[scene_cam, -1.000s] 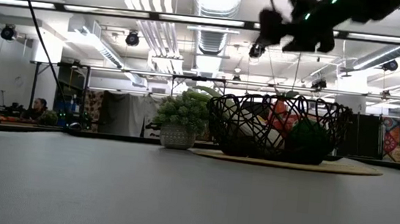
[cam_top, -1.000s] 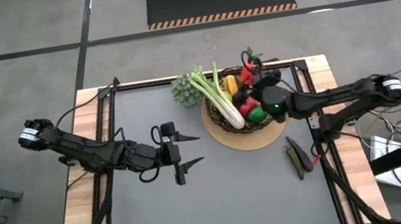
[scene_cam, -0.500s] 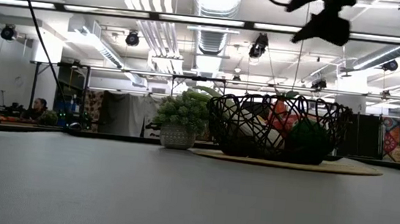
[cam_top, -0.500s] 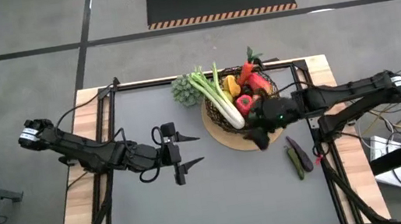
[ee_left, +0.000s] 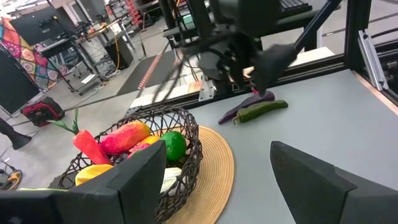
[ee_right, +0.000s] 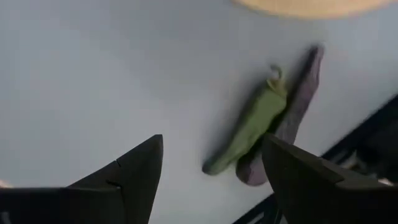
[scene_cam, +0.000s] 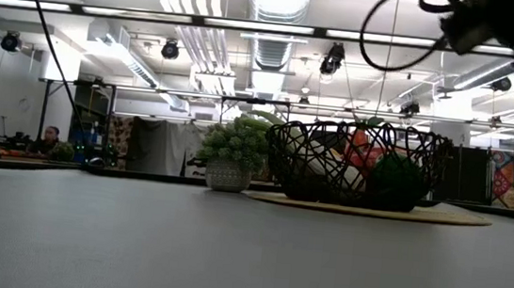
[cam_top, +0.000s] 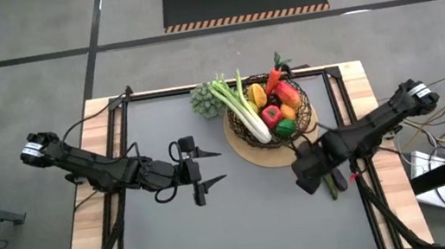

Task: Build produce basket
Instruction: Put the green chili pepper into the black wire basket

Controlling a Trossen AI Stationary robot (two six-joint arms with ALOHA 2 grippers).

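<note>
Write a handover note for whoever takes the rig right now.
Right gripper: open, empty, above the table beside the two loose pieces.
Left gripper: open, empty, parked mid-table.
Basket: on the tan mat, holding the leek, carrot and red, yellow, orange and green ball pieces.
Left to do: green pepper and dark purple piece lie side by side on the table near the right edge; put both in the basket.

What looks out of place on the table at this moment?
Two pieces lie outside the basket: a green pepper and a dark purple piece, side by side on the table near its right edge. The open right gripper hangs above them.
</note>
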